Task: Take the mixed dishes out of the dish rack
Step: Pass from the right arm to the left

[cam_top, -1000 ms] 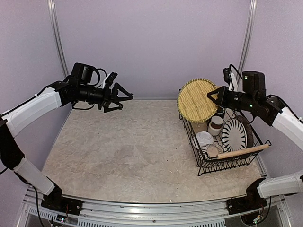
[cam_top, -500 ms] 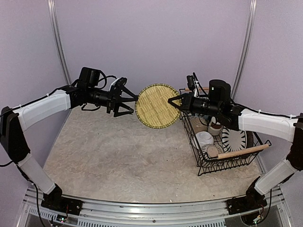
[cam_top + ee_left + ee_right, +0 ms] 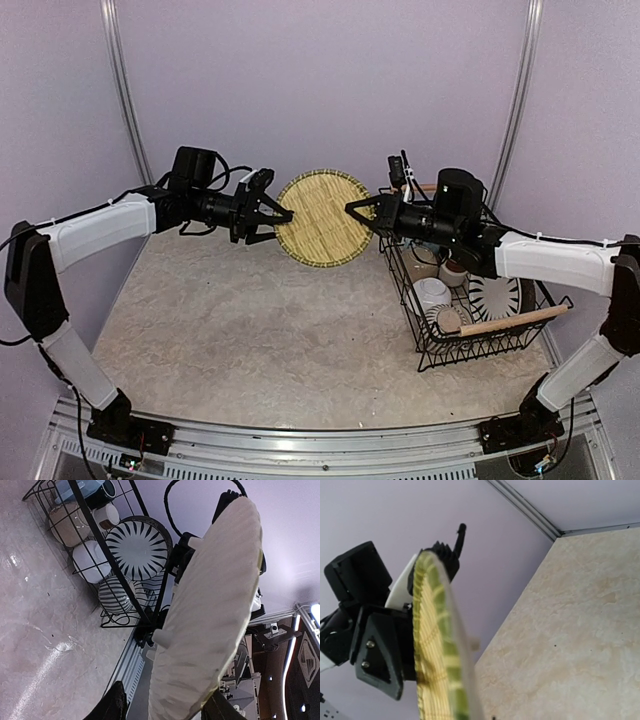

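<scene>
- The right gripper (image 3: pixel 358 216) is pinched onto the right rim of a round woven tray (image 3: pixel 322 217), and it alone holds the tray up.
- The left gripper (image 3: pixel 278 220) is at the tray's left rim. Its two fingers are apart, with the rim in the space between them. The left wrist view shows a gap beside one finger (image 3: pixel 116 706), so it is not squeezing.
- The tray is up in the air over the table (image 3: pixel 250 330), between the two grippers and just left of the dish rack (image 3: pixel 470 352).
- The tray stands on its edge. Its yellow-green face is turned to the top camera. From rim to rim it runs left to right, from one gripper to the other.
- The right wrist view shows the tray from the side, as a thin curved strip.
- The dish rack sits on the right side of the table. A wooden handle (image 3: pixel 513 320) lies along its near side, pointing left to right.
- In the rack a black-and-white striped plate (image 3: pixel 136 542) stands on its edge.
- Near it are a white bowl (image 3: pixel 432 293), a brown-white cup (image 3: pixel 455 268), a striped grey mug (image 3: pixel 116 595) and a light blue mug (image 3: pixel 75 487).
- A diamond-shaped mark (image 3: pixel 307 656) shows on a dark part at the right of the left wrist view. I cannot read any words on it.
</scene>
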Available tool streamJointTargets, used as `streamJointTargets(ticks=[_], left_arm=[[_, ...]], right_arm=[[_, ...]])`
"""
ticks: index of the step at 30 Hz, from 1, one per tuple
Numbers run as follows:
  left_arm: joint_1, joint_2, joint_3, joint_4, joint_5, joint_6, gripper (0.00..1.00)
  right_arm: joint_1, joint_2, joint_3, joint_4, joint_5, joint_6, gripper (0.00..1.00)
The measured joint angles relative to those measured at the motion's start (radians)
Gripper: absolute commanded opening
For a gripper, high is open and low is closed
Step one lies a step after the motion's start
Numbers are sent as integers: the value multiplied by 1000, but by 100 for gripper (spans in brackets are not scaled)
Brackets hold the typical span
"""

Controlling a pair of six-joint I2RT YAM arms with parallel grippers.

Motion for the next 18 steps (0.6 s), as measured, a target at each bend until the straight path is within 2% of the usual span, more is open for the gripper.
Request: streamJointTargets(ticks=[3,10,11,13,18], left_arm=[[0,2,-4,14,15,-12,31],[6,5,-9,31,16,7,0],[7,5,-10,32,6,31,0],[7,8,-14,28,-22,70,0],[24,10,-15,-6,-24,39,0]], right_arm=[[4,13,0,22,-3,12,0],[11,38,1,52,-6,49,0],[11,38,2,43,0,68,0],[11,38,10,11,16,94,17],[15,34,34,-40,42,21,75]])
